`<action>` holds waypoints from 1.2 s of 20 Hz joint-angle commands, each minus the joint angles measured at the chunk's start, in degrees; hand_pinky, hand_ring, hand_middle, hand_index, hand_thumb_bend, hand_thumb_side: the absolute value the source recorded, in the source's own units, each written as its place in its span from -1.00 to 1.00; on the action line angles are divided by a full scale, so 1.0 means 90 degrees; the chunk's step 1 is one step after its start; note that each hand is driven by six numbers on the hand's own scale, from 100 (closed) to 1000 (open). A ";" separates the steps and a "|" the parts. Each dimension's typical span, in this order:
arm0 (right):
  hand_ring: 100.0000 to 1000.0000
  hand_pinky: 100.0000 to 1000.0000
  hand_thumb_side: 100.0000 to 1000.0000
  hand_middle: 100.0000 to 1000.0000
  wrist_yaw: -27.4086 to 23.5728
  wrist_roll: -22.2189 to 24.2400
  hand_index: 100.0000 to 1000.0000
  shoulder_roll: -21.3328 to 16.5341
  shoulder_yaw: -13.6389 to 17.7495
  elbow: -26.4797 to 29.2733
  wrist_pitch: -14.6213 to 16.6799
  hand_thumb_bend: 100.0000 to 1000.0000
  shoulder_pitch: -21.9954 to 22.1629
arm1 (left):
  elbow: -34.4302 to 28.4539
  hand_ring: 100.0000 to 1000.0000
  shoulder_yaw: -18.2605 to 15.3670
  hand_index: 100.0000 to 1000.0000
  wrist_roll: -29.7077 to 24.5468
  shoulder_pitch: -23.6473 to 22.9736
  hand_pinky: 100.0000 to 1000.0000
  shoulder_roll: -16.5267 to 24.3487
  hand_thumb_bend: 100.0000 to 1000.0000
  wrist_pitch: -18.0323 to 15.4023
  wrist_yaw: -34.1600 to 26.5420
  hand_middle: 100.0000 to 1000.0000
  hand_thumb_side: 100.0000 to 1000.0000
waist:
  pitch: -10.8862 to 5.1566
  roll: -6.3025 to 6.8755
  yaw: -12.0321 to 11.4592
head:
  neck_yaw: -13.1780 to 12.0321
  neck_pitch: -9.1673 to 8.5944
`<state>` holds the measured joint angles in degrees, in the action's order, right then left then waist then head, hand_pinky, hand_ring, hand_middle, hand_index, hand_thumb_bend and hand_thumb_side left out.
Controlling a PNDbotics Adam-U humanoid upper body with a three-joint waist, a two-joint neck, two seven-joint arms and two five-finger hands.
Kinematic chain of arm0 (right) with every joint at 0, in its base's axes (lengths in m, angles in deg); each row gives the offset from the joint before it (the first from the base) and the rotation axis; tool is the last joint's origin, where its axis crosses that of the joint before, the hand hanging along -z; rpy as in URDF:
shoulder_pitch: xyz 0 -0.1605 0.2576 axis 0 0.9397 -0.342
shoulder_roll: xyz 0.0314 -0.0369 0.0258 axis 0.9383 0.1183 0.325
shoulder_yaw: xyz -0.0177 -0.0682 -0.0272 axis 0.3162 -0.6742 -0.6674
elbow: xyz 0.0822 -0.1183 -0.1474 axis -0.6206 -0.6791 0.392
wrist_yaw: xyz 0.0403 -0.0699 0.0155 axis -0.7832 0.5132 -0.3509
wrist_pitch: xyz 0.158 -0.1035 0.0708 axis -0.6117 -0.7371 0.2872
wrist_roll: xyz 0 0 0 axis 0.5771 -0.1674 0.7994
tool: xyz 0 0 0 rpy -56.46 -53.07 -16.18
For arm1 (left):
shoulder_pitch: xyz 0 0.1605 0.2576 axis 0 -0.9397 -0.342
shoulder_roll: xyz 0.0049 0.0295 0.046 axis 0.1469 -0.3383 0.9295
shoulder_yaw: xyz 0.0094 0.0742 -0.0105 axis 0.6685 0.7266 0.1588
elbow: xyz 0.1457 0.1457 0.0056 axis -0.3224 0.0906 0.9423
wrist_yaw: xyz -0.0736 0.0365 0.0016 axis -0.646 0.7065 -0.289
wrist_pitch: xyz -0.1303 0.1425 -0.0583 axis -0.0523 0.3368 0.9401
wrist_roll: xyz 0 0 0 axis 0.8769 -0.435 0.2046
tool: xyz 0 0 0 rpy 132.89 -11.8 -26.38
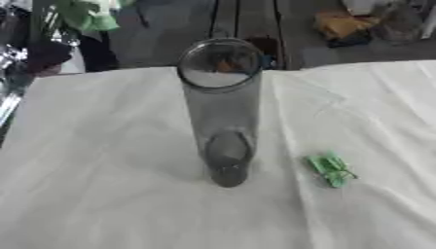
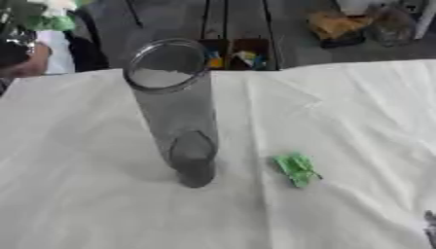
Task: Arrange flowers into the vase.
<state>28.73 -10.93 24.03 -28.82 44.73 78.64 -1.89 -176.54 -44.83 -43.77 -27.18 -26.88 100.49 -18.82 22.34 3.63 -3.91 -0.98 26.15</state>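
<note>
A tall clear glass vase [image 1: 221, 112] stands upright on the white cloth [image 1: 111, 194], near the middle, with nothing in it. A small green leaf scrap [image 1: 330, 168] lies on the cloth to the vase's right. At the upper left, a bunch of green leaves [image 1: 89, 17] with a white bloom [image 2: 58, 5] hangs beyond the table's far left corner. A dark shape with silver parts, my left hand [image 1: 43, 54], shows just below that bunch; it holds the bunch. A dark sliver of my right hand [image 2: 430, 228] shows at the lower right edge.
Beyond the table's far edge is a dark slatted floor with an orange-yellow bundle [image 1: 340, 24] and clear bags at the upper right. A small box of coloured items [image 2: 234, 56] sits behind the vase. The cloth is creased.
</note>
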 commanded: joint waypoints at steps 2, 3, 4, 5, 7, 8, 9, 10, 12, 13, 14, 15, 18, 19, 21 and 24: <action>0.20 0.16 0.81 -0.14 -0.0047 0.0000 0.30 -0.0065 0.0031 0.0103 -0.0010 -1.00 -0.0002 | -0.0253 -1.00 -0.0151 -1.00 0.0640 0.0298 -1.00 0.0051 -1.00 -0.0143 -0.0767 -1.00 -0.61 | -0.0222 0.0021 0.0003 | 0.0026 0.0077; 0.20 0.16 0.81 -0.14 -0.0049 0.0003 0.30 -0.0065 0.0029 0.0103 -0.0014 -1.00 0.0007 | -0.0275 -1.00 -0.0153 -1.00 0.0769 0.0349 -1.00 0.0031 -1.00 -0.0185 -0.0926 -1.00 -0.61 | -0.0236 0.0029 0.0005 | 0.0022 0.0086; 0.20 0.16 0.81 -0.14 -0.0053 0.0009 0.30 -0.0063 0.0026 0.0103 -0.0020 -1.00 0.0017 | -0.0297 -1.00 -0.0154 -1.00 0.0888 0.0404 -1.00 0.0006 -1.00 -0.0233 -0.1088 -1.00 -0.60 | -0.0252 0.0036 0.0005 | 0.0022 0.0094; 0.20 0.16 0.81 -0.14 -0.0056 0.0013 0.30 -0.0062 0.0026 0.0103 -0.0024 -1.00 0.0025 | -0.0316 -1.00 -0.0153 -1.00 0.0997 0.0451 -1.00 -0.0013 -1.00 -0.0279 -0.1235 -1.00 -0.60 | -0.0266 0.0042 0.0004 | 0.0021 0.0096; 0.20 0.16 0.81 -0.14 -0.0064 0.0020 0.30 -0.0062 0.0023 0.0103 -0.0028 -1.00 0.0040 | -0.0367 -1.00 -0.0174 -1.00 0.1241 0.0560 -1.00 -0.0062 -1.00 -0.0397 -0.1513 -1.00 -0.59 | -0.0298 0.0054 -0.0005 | 0.0024 0.0105; 0.20 0.16 0.81 -0.14 -0.0068 0.0026 0.30 -0.0063 0.0021 0.0103 -0.0031 -1.00 0.0049 | -0.0398 -1.00 -0.0186 -1.00 0.1369 0.0612 -1.00 -0.0084 -1.00 -0.0472 -0.1654 -1.00 -0.59 | -0.0312 0.0060 -0.0012 | 0.0026 0.0114; 0.20 0.16 0.81 -0.14 -0.0071 0.0031 0.31 -0.0063 0.0020 0.0103 -0.0034 -1.00 0.0057 | -0.0426 -1.00 -0.0190 -1.00 0.1499 0.0652 -1.00 -0.0099 -1.00 -0.0553 -0.1793 -1.00 -0.58 | -0.0324 0.0066 -0.0017 | 0.0028 0.0120; 0.20 0.16 0.81 -0.14 -0.0074 0.0034 0.31 -0.0065 0.0020 0.0103 -0.0036 -1.00 0.0064 | -0.0452 -1.00 -0.0191 -1.00 0.1622 0.0687 -1.00 -0.0108 -1.00 -0.0634 -0.1922 -1.00 -0.58 | -0.0336 0.0072 -0.0020 | 0.0029 0.0125; 0.20 0.16 0.82 -0.14 -0.0078 0.0039 0.30 -0.0071 0.0021 0.0103 -0.0042 -1.00 0.0080 | -0.0492 -1.00 -0.0188 -1.00 0.1836 0.0751 -1.00 -0.0130 -1.00 -0.0772 -0.2163 -1.00 -0.58 | -0.0361 0.0086 -0.0023 | 0.0031 0.0140; 0.20 0.16 0.82 -0.14 -0.0079 0.0040 0.30 -0.0075 0.0021 0.0103 -0.0045 -1.00 0.0088 | -0.0503 -1.00 -0.0187 -1.00 0.1921 0.0784 -1.00 -0.0142 -1.00 -0.0828 -0.2268 -1.00 -0.57 | -0.0372 0.0092 -0.0023 | 0.0031 0.0149; 0.20 0.16 0.81 -0.14 -0.0080 0.0042 0.30 -0.0081 0.0020 0.0103 -0.0048 -1.00 0.0096 | -0.0509 -1.00 -0.0191 -1.00 0.1994 0.0822 -1.00 -0.0159 -1.00 -0.0876 -0.2363 -1.00 -0.57 | -0.0385 0.0098 -0.0023 | 0.0030 0.0161; 0.20 0.16 0.82 -0.14 -0.0080 0.0043 0.30 -0.0087 0.0019 0.0103 -0.0050 -1.00 0.0103 | -0.0506 -1.00 -0.0191 -1.00 0.2056 0.0858 -1.00 -0.0175 -1.00 -0.0913 -0.2455 -1.00 -0.58 | -0.0396 0.0104 -0.0023 | 0.0026 0.0173; 0.20 0.15 0.82 -0.14 -0.0075 0.0039 0.30 -0.0108 0.0019 0.0103 -0.0064 -1.00 0.0131 | -0.0418 -1.00 -0.0208 -1.00 0.2219 0.1008 -1.00 -0.0239 -1.00 -0.0951 -0.2750 -1.00 -0.58 | -0.0443 0.0124 -0.0033 | 0.0007 0.0229; 0.20 0.15 0.82 -0.14 -0.0074 0.0038 0.30 -0.0113 0.0018 0.0103 -0.0069 -1.00 0.0140 | -0.0369 -1.00 -0.0214 -1.00 0.2276 0.1062 -1.00 -0.0260 -1.00 -0.0949 -0.2836 -1.00 -0.58 | -0.0462 0.0132 -0.0036 | 0.0003 0.0252; 0.20 0.15 0.82 -0.14 -0.0071 0.0035 0.30 -0.0116 0.0015 0.0103 -0.0079 -1.00 0.0159 | -0.0255 -1.00 -0.0234 -1.00 0.2407 0.1187 -1.00 -0.0321 -1.00 -0.0936 -0.2991 -1.00 -0.58 | -0.0505 0.0151 -0.0035 | 0.0006 0.0309; 0.20 0.15 0.82 -0.14 -0.0071 0.0037 0.30 -0.0114 0.0007 0.0103 -0.0091 -1.00 0.0189 | -0.0058 -1.00 -0.0252 -1.00 0.2558 0.1380 -1.00 -0.0378 -1.00 -0.0899 -0.3122 -1.00 -0.58 | -0.0576 0.0184 -0.0021 | -0.0002 0.0370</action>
<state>28.47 -10.53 24.01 -28.85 44.73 78.00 0.10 -177.29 -46.11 -21.68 -16.24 -31.24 92.14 -46.25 18.52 5.44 -4.10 -0.88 28.85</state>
